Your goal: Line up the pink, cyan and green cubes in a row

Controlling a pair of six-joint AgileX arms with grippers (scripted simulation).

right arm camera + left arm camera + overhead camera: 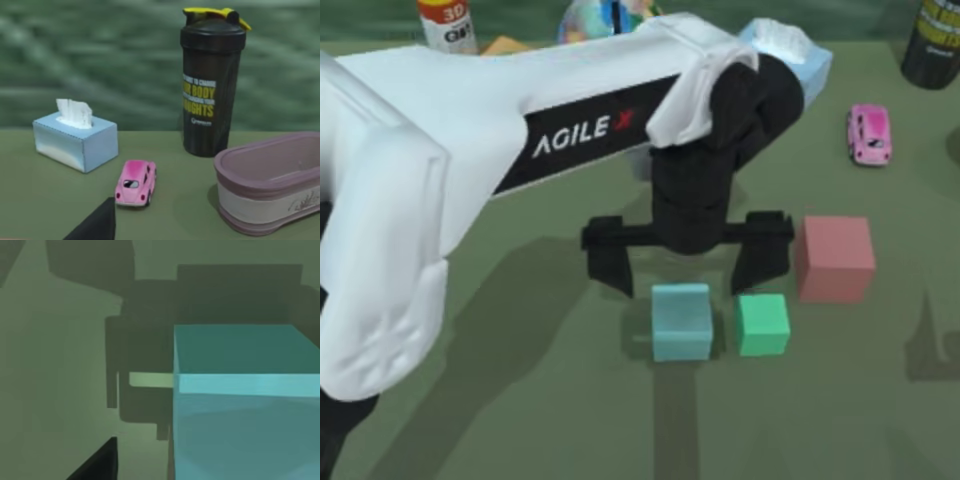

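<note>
An AgileX left arm reaches across the green desk, its left hand spread wide and released above the far edge of the cyan cube, fingers apart on either side and gripping nothing. The cyan cube sits near mid-desk; just beside it on the right stands the green cube, and beyond that, set slightly farther back, the pink cube. In the left wrist view the cyan cube fills the foreground. A pink toy car, a tissue box and a black shaker stand along the far side. The right hand's state cannot be told; only a dark tip shows in its wrist view.
</note>
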